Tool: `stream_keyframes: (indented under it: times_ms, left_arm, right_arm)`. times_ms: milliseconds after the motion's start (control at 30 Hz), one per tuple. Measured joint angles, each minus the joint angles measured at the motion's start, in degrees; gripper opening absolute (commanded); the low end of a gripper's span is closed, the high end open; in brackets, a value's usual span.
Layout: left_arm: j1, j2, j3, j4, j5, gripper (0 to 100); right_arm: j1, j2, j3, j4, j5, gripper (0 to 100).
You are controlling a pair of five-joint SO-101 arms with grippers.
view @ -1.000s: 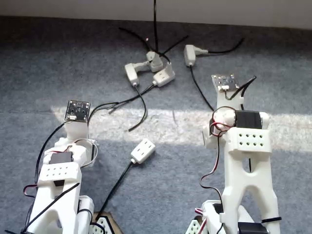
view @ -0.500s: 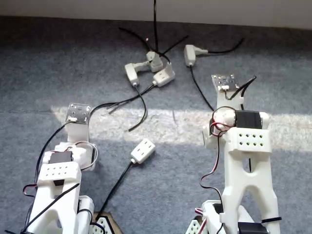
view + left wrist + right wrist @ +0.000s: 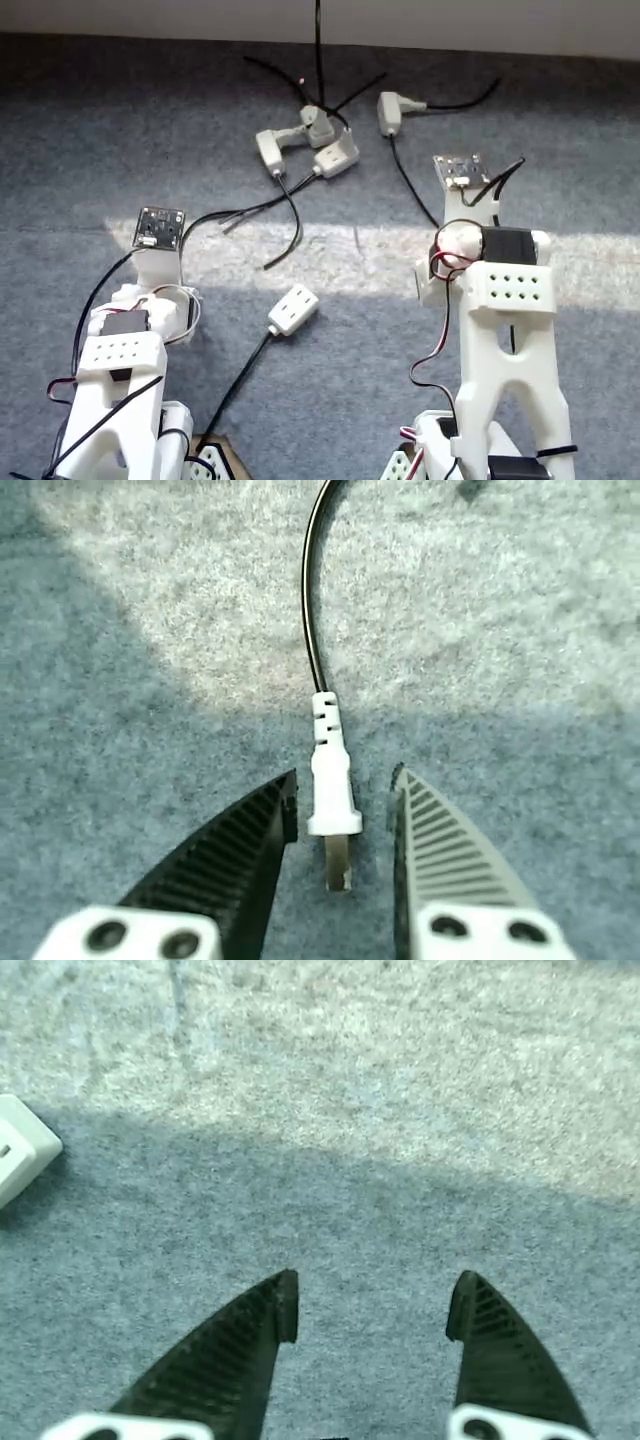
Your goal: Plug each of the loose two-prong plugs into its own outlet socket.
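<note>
Rocking at the wrist above left gripper (image 3: 344, 778): camera board (image 3: 160, 228) tipping forward half a second ago, now swinging back to the same pose as one second ago.

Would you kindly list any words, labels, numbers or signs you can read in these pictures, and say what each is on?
No text can be read.
The white plug and the outlet socket show no print.
One wrist's circuit board and the other circuit board carry marks too small to read.
</note>
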Motion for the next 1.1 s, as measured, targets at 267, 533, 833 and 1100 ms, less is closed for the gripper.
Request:
stream_keyframes:
  times_ms: [267, 533, 833, 1100]
  left_arm:
    - [0.6, 0.0, 0.0, -0.2, 4.0, 1]
    - [8.8, 0.0, 0.0, -0.2, 4.0, 1]
    - [16.2, 0.0, 0.0, -0.2, 4.0, 2]
    - [16.4, 0.0, -0.1, 1.8, -1.2, 12]
  right_arm:
    - [0.0, 0.0, 0.0, 0.0, 0.0, 24.5]
    - [1.0, 0.0, 0.0, 0.0, 0.0, 24.5]
    - [4.9, 0.0, 0.0, 0.0, 3.3, 24.5]
    - [5.1, 0.0, 0.0, 0.0, 3.8, 24.5]
